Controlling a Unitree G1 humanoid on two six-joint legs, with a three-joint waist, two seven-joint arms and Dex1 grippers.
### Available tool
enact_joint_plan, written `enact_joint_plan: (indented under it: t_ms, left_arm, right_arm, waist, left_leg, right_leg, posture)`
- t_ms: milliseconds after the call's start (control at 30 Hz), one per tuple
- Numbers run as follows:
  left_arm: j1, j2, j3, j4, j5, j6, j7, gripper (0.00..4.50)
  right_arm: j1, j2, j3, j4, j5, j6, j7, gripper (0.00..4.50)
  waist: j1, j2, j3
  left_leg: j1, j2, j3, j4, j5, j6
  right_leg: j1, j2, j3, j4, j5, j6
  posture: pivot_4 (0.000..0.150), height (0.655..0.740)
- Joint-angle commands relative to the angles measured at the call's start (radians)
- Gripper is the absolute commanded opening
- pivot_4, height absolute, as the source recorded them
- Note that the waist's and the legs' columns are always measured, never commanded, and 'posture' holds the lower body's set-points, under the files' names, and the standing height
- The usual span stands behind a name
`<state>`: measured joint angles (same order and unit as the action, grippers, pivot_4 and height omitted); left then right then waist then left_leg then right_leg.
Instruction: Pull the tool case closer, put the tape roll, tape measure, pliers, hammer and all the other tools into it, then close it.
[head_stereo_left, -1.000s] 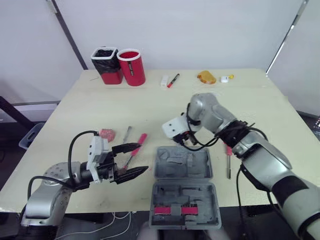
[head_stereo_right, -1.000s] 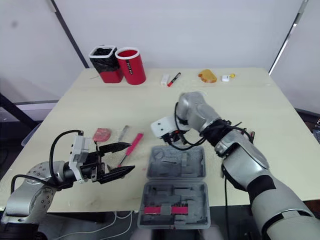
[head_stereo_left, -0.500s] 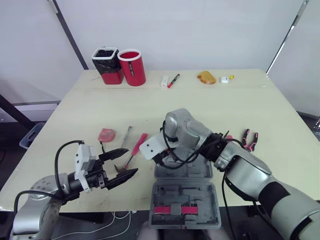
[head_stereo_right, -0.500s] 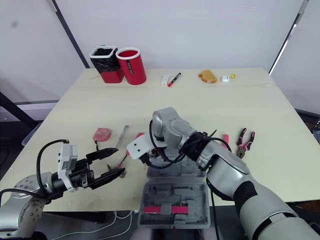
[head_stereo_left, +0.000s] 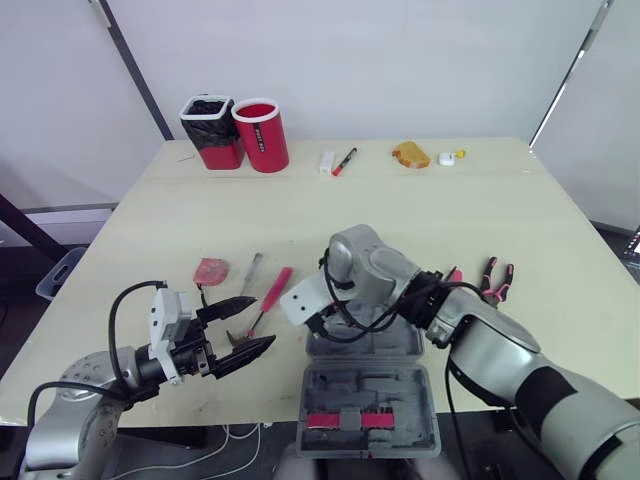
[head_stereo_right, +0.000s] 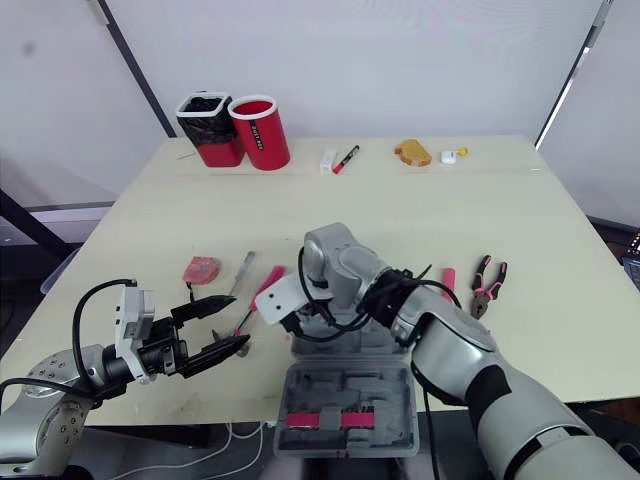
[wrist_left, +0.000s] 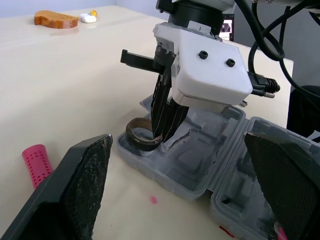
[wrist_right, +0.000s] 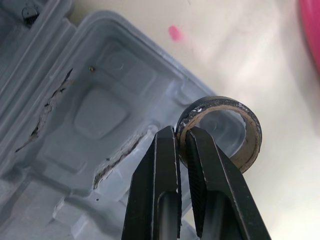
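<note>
While the right gripper (wrist_right: 181, 131) pinches the tape roll (wrist_right: 222, 102) by its wall, with one finger inside the ring, one outside and the jaws almost together on the thin band, the roll sits over a corner pocket of the open tool case (head_stereo_left: 365, 385). In the left eye view the grey case lies at bottom centre, and the gripper works over its upper-left corner. The left wrist view puts the roll's lower edge down at that pocket. I cannot tell whether it touches the plastic or hangs just clear.

The left gripper (head_stereo_left: 266, 320) is at lower left, spread wide and holding nothing. Its tips are near the head end of the pink-handled hammer (head_stereo_left: 278, 284).

Loose tools on the table (head_stereo_left: 300, 215):
- The red tape measure (head_stereo_left: 212, 269) is left of centre.
- A slim metal tool (head_stereo_left: 252, 270) lies between the tape measure and the hammer.
- The pliers (head_stereo_left: 495, 277) are right of centre, well apart from the case.

Risks, as I judge them:
- The grip is on an edge only, so the roll could swing or slip between the fingers.
- The roll overlaps the case rim. If it is released here it may catch the lip, tip outward and roll onto the table.
- The near half of the case seems to reach past the table's front edge — a downward push from the arm could rock it.
- The cracks in the tray moulding could snag the band.
</note>
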<state>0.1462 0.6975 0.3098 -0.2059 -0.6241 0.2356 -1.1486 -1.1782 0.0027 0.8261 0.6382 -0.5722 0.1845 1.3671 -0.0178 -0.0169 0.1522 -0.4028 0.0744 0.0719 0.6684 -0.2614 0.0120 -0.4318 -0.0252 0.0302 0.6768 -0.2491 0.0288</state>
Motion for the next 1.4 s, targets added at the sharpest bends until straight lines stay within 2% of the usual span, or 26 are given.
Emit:
enact_joint_plan:
  t_ms: [33,867,1000,1200,1400]
  left_arm:
    - [-0.006,0.015,0.021,-0.022,-0.010,-0.003,0.000,4.50]
    - [-0.021,0.010,-0.004,-0.020,0.015,-0.011,0.016,4.50]
    - [-0.019,0.011,-0.004,-0.018,0.016,-0.013,0.013,4.50]
    - [-0.019,0.010,-0.004,-0.011,0.021,-0.017,0.011,4.50]
    - [-0.020,0.009,-0.003,-0.007,0.027,-0.019,0.002,4.50]
  right_arm:
    - [-0.005,0.008,-0.005,-0.020,0.005,-0.001,-0.001,0.28]
    - [-0.039,0.015,-0.018,0.127,0.001,-0.096,-0.058,0.28]
    - [-0.027,0.005,-0.016,0.107,-0.001,-0.105,-0.055,1.42]
    - [-0.015,0.002,-0.025,0.081,0.004,-0.103,-0.062,4.41]
    - [-0.002,-0.023,-0.069,-0.012,0.040,-0.056,-0.047,4.41]
  waist:
    - [0.000,0.000,0.000]
    - [-0.001,0.000,0.000]
    - [-0.002,0.000,0.000]
    - [-0.001,0.000,0.000]
    - [-0.001,0.000,0.000]
  left_leg:
    - [0.000,0.000,0.000,0.000,0.000,0.000]
    - [0.000,0.000,0.000,0.000,0.000,0.000]
    - [0.000,0.000,0.000,0.000,0.000,0.000]
    - [0.000,0.000,0.000,0.000,0.000,0.000]
    - [0.000,0.000,0.000,0.000,0.000,0.000]
  right_leg:
    - [0.000,0.000,0.000,0.000,0.000,0.000]
    - [0.000,0.000,0.000,0.000,0.000,0.000]
    - [0.000,0.000,0.000,0.000,0.000,0.000]
    - [0.000,0.000,0.000,0.000,0.000,0.000]
    - [0.000,0.000,0.000,0.000,0.000,-0.001]
  posture:
    - [0.150,0.7400]
    - [0.150,0.7400]
    - [0.150,0.7400]
    - [0.150,0.7400]
    - [0.150,0.7400]
